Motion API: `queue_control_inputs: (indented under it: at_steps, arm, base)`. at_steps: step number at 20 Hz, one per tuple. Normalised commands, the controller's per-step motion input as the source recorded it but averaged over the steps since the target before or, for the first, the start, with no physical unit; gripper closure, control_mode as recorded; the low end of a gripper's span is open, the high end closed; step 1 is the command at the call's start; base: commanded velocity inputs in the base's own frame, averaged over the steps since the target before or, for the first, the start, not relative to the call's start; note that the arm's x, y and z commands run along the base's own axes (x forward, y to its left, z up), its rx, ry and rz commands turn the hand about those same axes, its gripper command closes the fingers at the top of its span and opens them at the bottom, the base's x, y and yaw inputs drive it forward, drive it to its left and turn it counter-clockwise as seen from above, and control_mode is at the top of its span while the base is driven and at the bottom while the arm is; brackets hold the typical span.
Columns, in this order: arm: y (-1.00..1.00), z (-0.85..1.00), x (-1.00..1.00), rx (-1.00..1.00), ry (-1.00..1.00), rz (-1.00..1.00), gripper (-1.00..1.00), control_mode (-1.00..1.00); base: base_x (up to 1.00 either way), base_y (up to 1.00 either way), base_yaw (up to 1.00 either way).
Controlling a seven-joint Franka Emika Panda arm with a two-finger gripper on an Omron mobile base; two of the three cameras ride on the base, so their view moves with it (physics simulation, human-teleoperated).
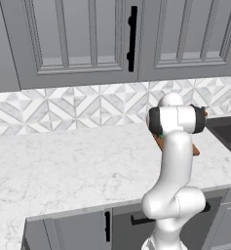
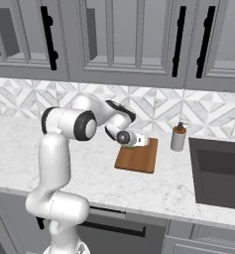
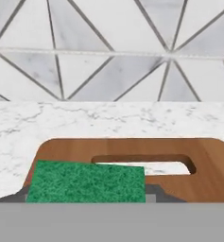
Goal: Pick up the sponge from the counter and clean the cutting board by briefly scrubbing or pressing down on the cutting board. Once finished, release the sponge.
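I have the gripper clamped on the sponge, which sits just under my hand over the far end of the cutting board. Pressing unevenly could slide the board along the counter.

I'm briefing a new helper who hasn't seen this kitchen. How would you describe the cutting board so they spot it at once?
On the white marble counter, look just left of the soap dispenser, in front of the tiled backsplash. The cutting board lies flat there: thin, reddish-brown wood, with a slot handle at its far end, the only wooden thing around.
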Motion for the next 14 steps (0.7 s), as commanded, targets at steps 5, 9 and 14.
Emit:
queue_control_inputs:
  at_steps: [5, 9, 14]
  arm:
    - [-0.35, -0.22, -0.60, -0.02, 0.06, 0.00, 1.00, -1.00]
    - [-0.59, -0.20, -0.65, 0.00, 0.00, 0.00, 1.00, -1.00]
    - [-0.42, -0.13, -0.56, 0.04, -0.07, 0.00, 1.00, -1.00]
  base:
    - [0.00, 0.00, 0.00]
    - [0.00, 0.00, 0.00]
    - [0.00, 0.00, 0.00]
